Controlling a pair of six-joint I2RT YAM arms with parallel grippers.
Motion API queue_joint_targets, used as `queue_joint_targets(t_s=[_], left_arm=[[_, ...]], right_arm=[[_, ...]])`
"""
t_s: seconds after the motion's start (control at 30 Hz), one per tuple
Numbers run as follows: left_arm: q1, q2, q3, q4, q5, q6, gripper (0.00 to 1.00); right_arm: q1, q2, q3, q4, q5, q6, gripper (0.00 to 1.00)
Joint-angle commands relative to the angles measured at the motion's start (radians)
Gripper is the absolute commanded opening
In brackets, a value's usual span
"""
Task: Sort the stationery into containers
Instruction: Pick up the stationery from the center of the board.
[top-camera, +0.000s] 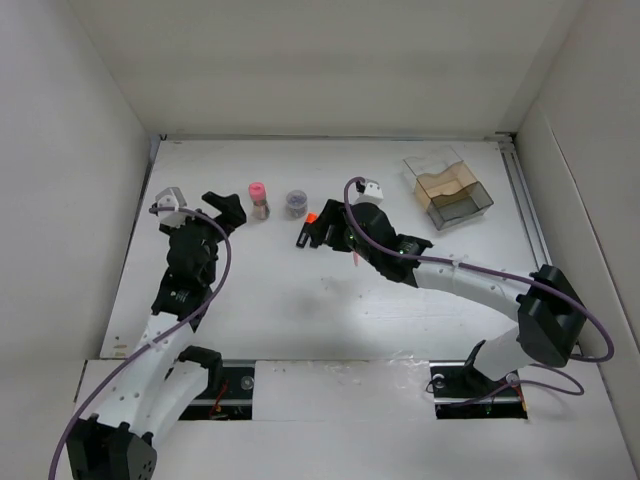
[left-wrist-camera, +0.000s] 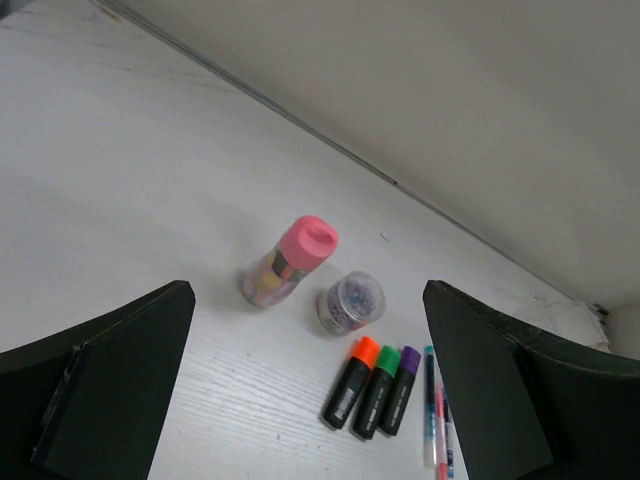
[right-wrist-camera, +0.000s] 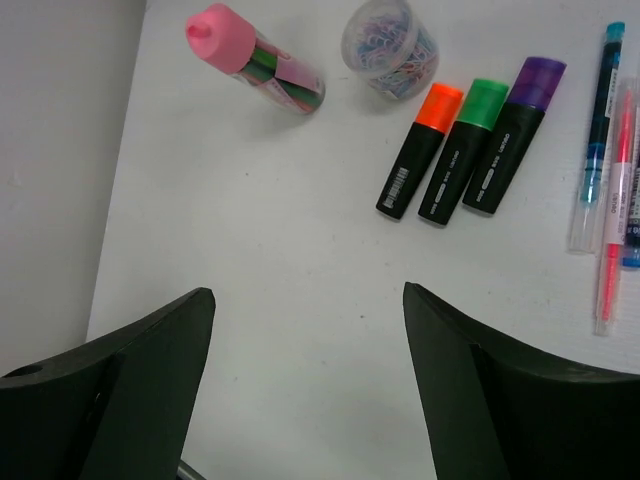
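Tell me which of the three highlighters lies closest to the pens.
The purple-capped highlighter. It ends the row beside the pens; the green-capped one sits in the middle, the orange-capped one farthest away.

My right gripper is hanging with its jaws spread wide, and bare table is showing between them. Ahead, three highlighters are lying packed side by side, leaving hardly a gap for a finger. A pink-capped bottle and a clear jar are standing just beyond them, and pens are crowding their right side. The box is sitting well apart.
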Motion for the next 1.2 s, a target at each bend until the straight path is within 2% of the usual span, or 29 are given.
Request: queue_joint_targets(t_s=[0.0,0.07,0.13,0.17,0.23,0.27,0.37,0.4,0.5,0.53,0.67,0.77,0.83,0.87,0.97,1.0,1.07,1.1,1.13,1.17], left_arm=[[-0.001,-0.018,-0.060,0.055,0.085,-0.095,1.00],[-0.001,0.038,-0.049,0.093,0.328,-0.092,1.00],[-0.001,0.086,-0.026,0.110,0.481,-0.047,1.00],[-0.001,0.086,-0.038,0.127,0.525,-0.064,1.00],[-0.001,0.062,-0.078,0.181,0.526,-0.076,1.00],[-0.001,0.007,-0.129,0.229,0.526,-0.102,1.00],[-0.001,-0.134,-0.234,0.282,0.483,-0.150,1.00],[-0.001,-0.168,-0.262,0.296,0.472,-0.174,1.00],[-0.001,-0.273,-0.318,0.279,0.483,-0.153,1.00],[-0.001,-0.296,-0.318,0.252,0.496,-0.105,1.00],[-0.001,-0.466,-0.367,0.124,0.414,-0.049,1.00],[-0.001,-0.647,-0.430,0.081,0.334,-0.049,1.00],[-0.001,-0.766,-0.459,-0.001,0.265,-0.135,1.00],[-0.001,-0.797,-0.459,-0.029,0.201,-0.156,1.00],[-0.001,-0.824,-0.485,-0.046,0.156,-0.117,1.00],[-0.001,-0.803,-0.473,-0.058,0.142,-0.116,1.00],[-0.001,-0.688,-0.422,-0.087,0.110,-0.135,1.00],[-0.001,-0.642,-0.408,-0.088,0.101,-0.135,1.00],[-0.001,-0.596,-0.395,-0.088,0.092,-0.135,1.00],[-0.001,-0.516,-0.366,-0.097,0.079,-0.135,1.00]], right_arm=[[-0.004,-0.015,0.001,0.062,0.026,-0.015,0.82],[-0.004,-0.005,0.001,0.062,0.039,-0.015,0.82],[-0.004,-0.005,0.001,0.062,0.039,-0.015,0.82],[-0.004,-0.018,-0.011,0.077,0.039,-0.015,0.73],[-0.004,-0.037,-0.042,0.103,0.049,-0.015,0.63],[-0.004,-0.050,-0.042,0.114,0.063,-0.015,0.47],[-0.004,-0.061,-0.051,0.114,0.098,-0.025,0.25],[-0.004,-0.061,-0.051,0.114,0.099,-0.025,0.11],[-0.004,-0.051,-0.051,0.114,0.086,-0.035,0.00],[-0.004,-0.051,-0.042,0.114,0.086,-0.035,0.00],[-0.004,0.003,-0.006,0.114,0.054,-0.046,0.00],[-0.004,0.077,0.091,0.097,-0.007,-0.055,0.00],[-0.004,0.159,0.201,0.069,-0.039,-0.064,0.00],[-0.004,0.193,0.246,0.054,-0.055,-0.065,0.00],[-0.004,0.336,0.445,-0.029,-0.066,-0.077,0.00],[0.005,0.372,0.497,-0.052,-0.040,-0.077,0.04],[0.005,0.487,0.660,-0.121,-0.014,-0.091,0.26],[0.005,0.526,0.712,-0.139,-0.001,-0.107,0.55],[0.005,0.564,0.828,-0.189,0.012,-0.121,0.69],[0.005,0.644,0.890,-0.220,0.013,-0.147,0.80]])
